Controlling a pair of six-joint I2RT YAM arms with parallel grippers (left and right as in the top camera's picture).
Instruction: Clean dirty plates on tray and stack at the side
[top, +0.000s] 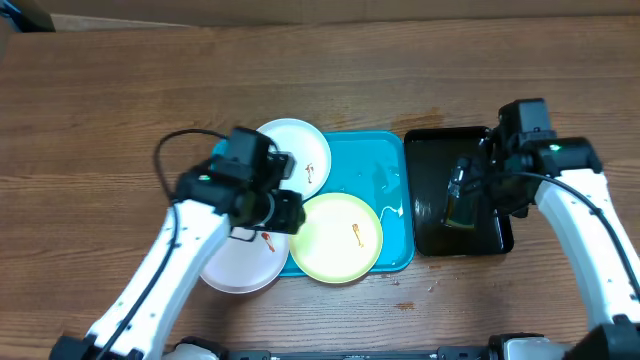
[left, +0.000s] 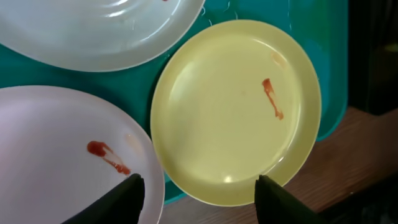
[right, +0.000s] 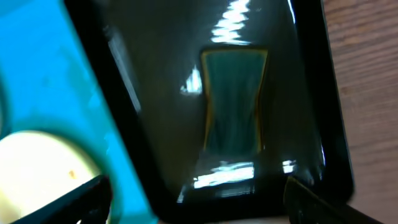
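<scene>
Three plates lie at the left of the turquoise tray (top: 385, 165): a white plate (top: 297, 150) at the back, a lime-green plate (top: 340, 238) at the front, and a second white plate (top: 238, 265) hanging off the tray's left edge. Each has a small red smear. My left gripper (top: 290, 210) is open and empty, above the plates. In the left wrist view its fingers (left: 199, 199) straddle the gap between the smeared white plate (left: 56, 155) and the green plate (left: 230, 106). My right gripper (top: 465, 190) is open above the black tray.
A smaller black tray (top: 440, 150) stands right of the turquoise tray and holds a dark green sponge (top: 461, 212). In the right wrist view the sponge (right: 233, 102) lies ahead of the open fingers (right: 199, 202). Bare wood table surrounds both trays.
</scene>
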